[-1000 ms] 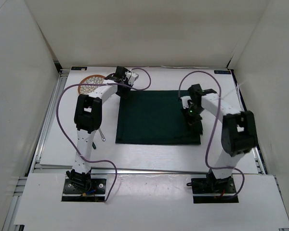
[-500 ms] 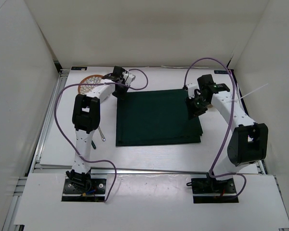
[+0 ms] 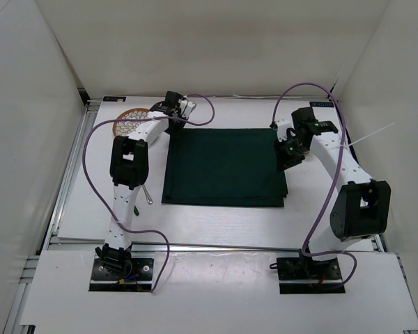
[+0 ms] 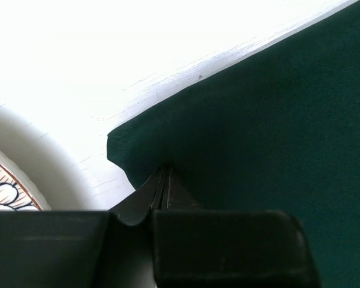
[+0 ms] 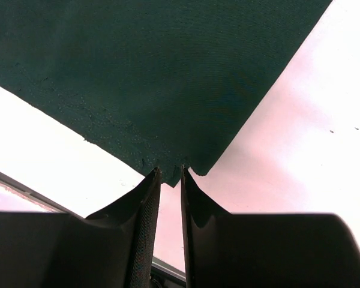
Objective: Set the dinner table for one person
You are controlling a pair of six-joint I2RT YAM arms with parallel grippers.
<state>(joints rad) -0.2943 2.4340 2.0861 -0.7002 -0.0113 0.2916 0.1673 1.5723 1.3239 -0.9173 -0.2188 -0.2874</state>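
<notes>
The dark green cloth (image 3: 223, 168) lies spread on the white dinner table (image 3: 216, 221). My left gripper (image 3: 173, 126) is at the cloth's far left corner. In the left wrist view it (image 4: 164, 169) is shut on that corner of the cloth (image 4: 276, 120). My right gripper (image 3: 285, 160) is at the cloth's right edge. In the right wrist view its jaws (image 5: 170, 171) stand a narrow gap apart, bare table showing between them. A corner of the cloth (image 5: 150, 72) lies on the table, well below the tips.
A round patterned plate (image 3: 129, 122) sits at the far left, close to my left gripper; its rim shows in the left wrist view (image 4: 24, 150). A metal utensil (image 3: 147, 194) lies left of the cloth by the left arm. White walls enclose the table.
The cloth has slid left and its raised right edge has settled flat. The right arm rose above the cloth's right edge. The left gripper stayed on its corner.
</notes>
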